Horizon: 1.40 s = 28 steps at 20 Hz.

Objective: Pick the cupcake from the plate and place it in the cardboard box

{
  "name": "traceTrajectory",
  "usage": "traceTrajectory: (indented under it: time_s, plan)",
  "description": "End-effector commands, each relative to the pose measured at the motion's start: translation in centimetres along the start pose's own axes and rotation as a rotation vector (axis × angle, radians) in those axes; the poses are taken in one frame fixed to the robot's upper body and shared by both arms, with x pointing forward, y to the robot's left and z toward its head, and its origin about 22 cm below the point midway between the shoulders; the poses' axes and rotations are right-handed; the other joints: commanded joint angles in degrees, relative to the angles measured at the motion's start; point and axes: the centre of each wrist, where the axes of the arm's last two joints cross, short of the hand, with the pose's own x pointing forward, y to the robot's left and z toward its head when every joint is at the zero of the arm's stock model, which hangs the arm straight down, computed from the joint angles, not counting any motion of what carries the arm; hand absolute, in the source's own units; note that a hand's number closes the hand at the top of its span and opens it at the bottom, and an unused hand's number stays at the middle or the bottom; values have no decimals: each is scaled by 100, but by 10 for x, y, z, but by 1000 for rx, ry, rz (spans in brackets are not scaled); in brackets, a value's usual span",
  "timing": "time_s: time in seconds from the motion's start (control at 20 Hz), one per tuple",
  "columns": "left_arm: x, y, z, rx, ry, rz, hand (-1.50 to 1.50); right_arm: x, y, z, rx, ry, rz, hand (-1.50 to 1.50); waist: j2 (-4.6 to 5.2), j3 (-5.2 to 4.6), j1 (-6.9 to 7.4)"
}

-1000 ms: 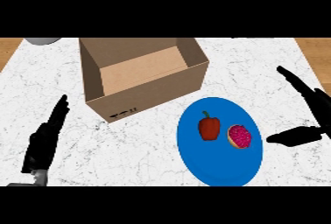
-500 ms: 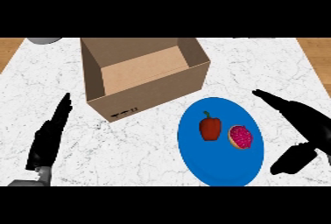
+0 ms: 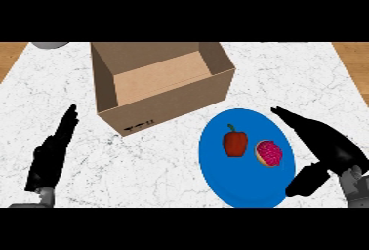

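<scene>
On the blue plate (image 3: 245, 183) lies a cupcake (image 3: 269, 153) with pink sprinkled icing, tipped on its side, right of a red bell pepper (image 3: 235, 142). The open cardboard box (image 3: 160, 80) stands behind and to the left of the plate. My right hand (image 3: 328, 149) hovers open at the plate's right edge, fingers stretched toward the far left, thumb hanging low, just right of the cupcake and apart from it. At the lower left my left hand (image 3: 51, 156) rests open on its edge, fingers pointing away.
The white marble counter (image 3: 302, 78) spreads around everything, with wooden floor showing past its far corners. A grey round object (image 3: 49, 45) sits at the far left edge, cut off by the view.
My right hand has swung leftward and lower, from well right of the plate to its right rim beside the cupcake. The left hand has barely shifted.
</scene>
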Motion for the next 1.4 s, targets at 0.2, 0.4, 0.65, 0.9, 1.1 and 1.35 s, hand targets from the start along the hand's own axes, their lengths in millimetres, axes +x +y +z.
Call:
traceTrajectory:
  time_s: [0.2, 0.4, 0.65, 0.9, 1.1, 1.35]
  plan:
    - [-10, 10, 7, 5, 5, 5, 0, -14, 21, -12, 24, 61, 26, -150, 2, 2, 3]
    - [14, 3, 16, -3, 3, -7, 0, -14, 22, -8, 27, 50, 27, -150, -2, 3, 3]
    - [-8, -9, 9, 15, -8, -1, 0, -2, 35, -13, 15, 59, 25, -150, 2, 1, -10]
    - [-11, -11, 4, 6, 10, 8, 0, -5, 25, -35, 10, 51, 10, -150, 6, 1, 3]
    - [-9, -4, 6, 2, 3, 5, 0, 2, 64, -33, 10, 60, 7, -150, 3, 2, -2]
    - [-3, -7, 1, -14, -4, -1, 0, -9, 48, -36, -6, 57, -15, -150, 2, 2, -7]
